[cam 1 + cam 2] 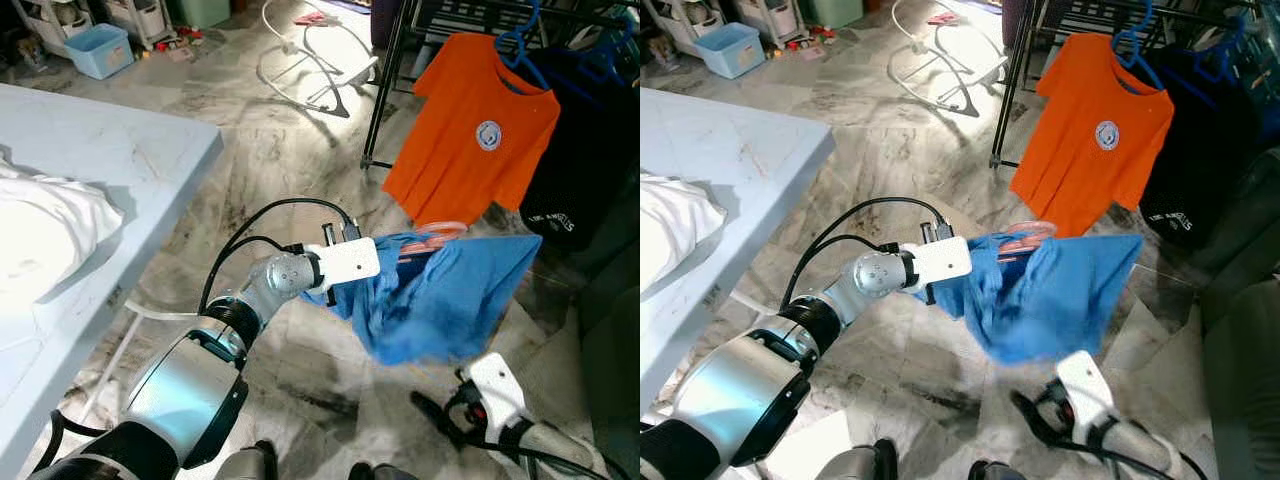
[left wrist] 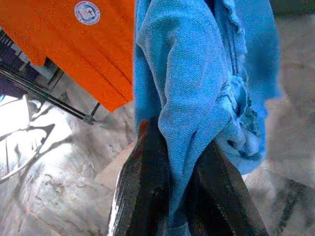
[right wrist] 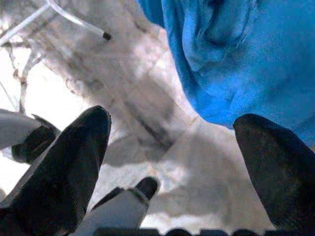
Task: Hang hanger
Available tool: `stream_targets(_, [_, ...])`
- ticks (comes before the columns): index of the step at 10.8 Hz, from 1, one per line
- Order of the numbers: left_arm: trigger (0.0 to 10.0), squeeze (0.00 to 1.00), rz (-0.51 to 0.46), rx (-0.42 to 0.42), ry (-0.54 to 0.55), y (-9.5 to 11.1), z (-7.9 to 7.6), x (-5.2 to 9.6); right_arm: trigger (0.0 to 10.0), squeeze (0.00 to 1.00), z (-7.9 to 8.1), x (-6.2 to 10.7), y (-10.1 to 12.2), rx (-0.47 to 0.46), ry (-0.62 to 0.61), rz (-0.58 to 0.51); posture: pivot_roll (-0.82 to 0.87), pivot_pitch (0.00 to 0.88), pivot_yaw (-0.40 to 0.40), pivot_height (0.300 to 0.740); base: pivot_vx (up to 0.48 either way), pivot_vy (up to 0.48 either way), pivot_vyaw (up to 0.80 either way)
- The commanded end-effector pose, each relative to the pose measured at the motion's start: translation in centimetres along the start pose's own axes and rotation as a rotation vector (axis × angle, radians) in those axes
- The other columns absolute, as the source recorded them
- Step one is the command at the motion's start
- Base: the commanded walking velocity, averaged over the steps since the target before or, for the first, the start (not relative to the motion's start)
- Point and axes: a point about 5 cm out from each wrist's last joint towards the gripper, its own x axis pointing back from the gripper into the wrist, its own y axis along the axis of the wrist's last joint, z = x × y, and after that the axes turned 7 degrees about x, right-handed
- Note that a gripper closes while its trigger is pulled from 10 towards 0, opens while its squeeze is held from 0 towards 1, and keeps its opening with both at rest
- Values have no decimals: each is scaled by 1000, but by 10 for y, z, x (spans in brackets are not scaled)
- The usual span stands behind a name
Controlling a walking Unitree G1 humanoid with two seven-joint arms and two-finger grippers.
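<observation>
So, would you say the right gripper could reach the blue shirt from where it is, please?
Probably yes: the right gripper is open just below the blue shirt, which the left gripper holds, with nothing between them.

Our left arm reaches forward across our front, its left gripper (image 2: 179, 191) clamped tight on the blue shirt (image 1: 450, 300), fingers (image 2: 142, 196) pressed into the cloth. Our right arm hangs low beneath that shirt, the right gripper (image 3: 172, 162) spread wide apart and holding nothing.
</observation>
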Motion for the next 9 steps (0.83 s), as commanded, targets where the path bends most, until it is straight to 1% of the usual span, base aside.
stream_targets(1, [0,0,-40,2,11,11,5,-2,10000,0,-7,6,2,26,-41,-20,14,143,-42,740,0,0,0])
stream_targets(2, [0,0,-56,-9,-20,13,5,-1,10000,0,-25,20,10,144,-142,-53,15,140,-42,740,0,0,0])
stream_targets(3, [0,0,-61,-24,-42,13,7,0,10000,0,-41,37,18,227,-207,-63,13,141,-40,740,0,0,0])
stream_targets(4, [0,0,-64,-56,-81,13,7,3,10000,0,-61,61,28,302,-286,-63,8,142,-41,740,0,0,0])
stream_targets(5, [0,0,-71,-102,-138,12,5,5,10000,0,-76,80,36,368,-346,-55,2,141,-40,740,0,0,0])
stream_targets(6, [0,0,-83,-148,-207,12,2,8,10000,0,-85,96,41,434,-369,-33,-1,142,-39,740,0,0,0])
stream_targets(7, [0,0,-118,-206,-283,14,-3,11,10000,0,-88,103,44,464,-365,-20,-2,142,-38,740,0,0,0])
stream_targets(8, [0,0,-150,-238,-327,18,-6,12,10000,0,-87,105,46,469,-351,-19,-2,145,-37,740,0,0,0])
stream_targets(9, [0,0,-170,-250,-348,20,-7,12,10000,0,-86,104,47,465,-331,-21,-2,145,-37,740,0,0,0])
